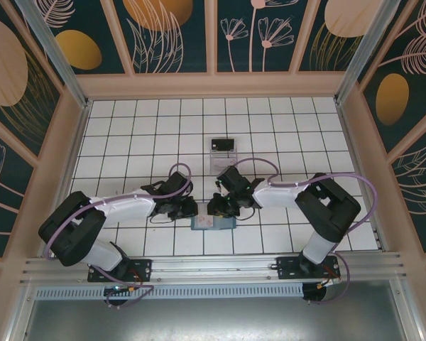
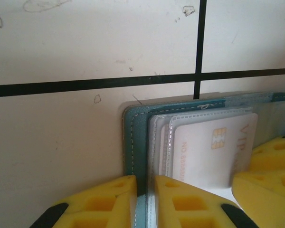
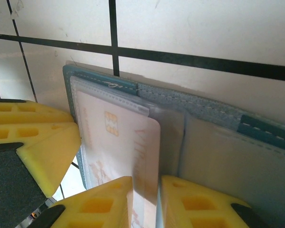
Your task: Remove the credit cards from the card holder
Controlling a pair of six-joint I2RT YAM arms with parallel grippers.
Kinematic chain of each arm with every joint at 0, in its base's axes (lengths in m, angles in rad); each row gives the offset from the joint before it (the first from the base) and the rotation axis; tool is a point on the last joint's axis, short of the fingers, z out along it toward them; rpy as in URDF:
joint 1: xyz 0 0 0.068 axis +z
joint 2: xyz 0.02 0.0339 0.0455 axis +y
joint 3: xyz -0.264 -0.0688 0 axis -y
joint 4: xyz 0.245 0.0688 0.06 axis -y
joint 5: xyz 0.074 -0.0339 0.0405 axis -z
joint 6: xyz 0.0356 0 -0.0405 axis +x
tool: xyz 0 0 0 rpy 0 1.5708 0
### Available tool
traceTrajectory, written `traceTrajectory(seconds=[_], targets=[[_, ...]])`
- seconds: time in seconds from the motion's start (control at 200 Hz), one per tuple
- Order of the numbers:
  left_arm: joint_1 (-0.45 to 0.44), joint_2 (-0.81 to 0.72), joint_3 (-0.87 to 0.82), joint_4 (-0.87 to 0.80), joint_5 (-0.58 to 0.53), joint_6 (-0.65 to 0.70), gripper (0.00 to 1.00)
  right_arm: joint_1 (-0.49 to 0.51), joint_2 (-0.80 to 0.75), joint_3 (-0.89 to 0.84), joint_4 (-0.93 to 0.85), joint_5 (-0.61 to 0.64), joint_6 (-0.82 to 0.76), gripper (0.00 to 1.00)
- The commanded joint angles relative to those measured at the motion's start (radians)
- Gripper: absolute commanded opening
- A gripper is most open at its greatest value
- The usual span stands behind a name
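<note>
Card holder open at the middle of the worktop's near edge, both pincers part open at it.

We find the teal card holder point(image 1: 213, 223) point(image 2: 133, 137) point(image 3: 218, 156) lying open and flat on the tiled worktop point(image 1: 284, 135), between the two arms. The left pincer point(image 1: 187, 208) point(image 2: 143, 183) is part open astride the holder's stitched outer edge. The right pincer point(image 1: 220, 207) point(image 3: 146, 183) is part open around the edge of the pale credit card point(image 2: 204, 152) point(image 3: 118, 137). This card shows a gold chip and reddish print and sits in a clear sleeve of the holder. A clear tray point(image 1: 222, 160) lies nearer the worktop's middle, well apart from the holder. There is a dark flat piece at its far end, which we cannot identify.
</note>
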Motion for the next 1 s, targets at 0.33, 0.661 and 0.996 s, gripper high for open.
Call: traceTrajectory(seconds=[0.33, 0.661, 0.996], targets=[[-0.015, 0.068, 0.000, -0.077, -0.063, 0.027, 0.17, -0.009, -0.026, -0.077, 0.086, -0.023, 0.039, 0.13], [-0.016, 0.076, 0.003, -0.105, -0.088, 0.031, 0.17, -0.017, -0.058, -0.109, 0.092, -0.016, 0.041, 0.13], [-0.016, 0.075, 0.006, -0.119, -0.095, 0.027, 0.17, -0.036, -0.091, -0.135, 0.091, -0.013, 0.033, 0.09]])
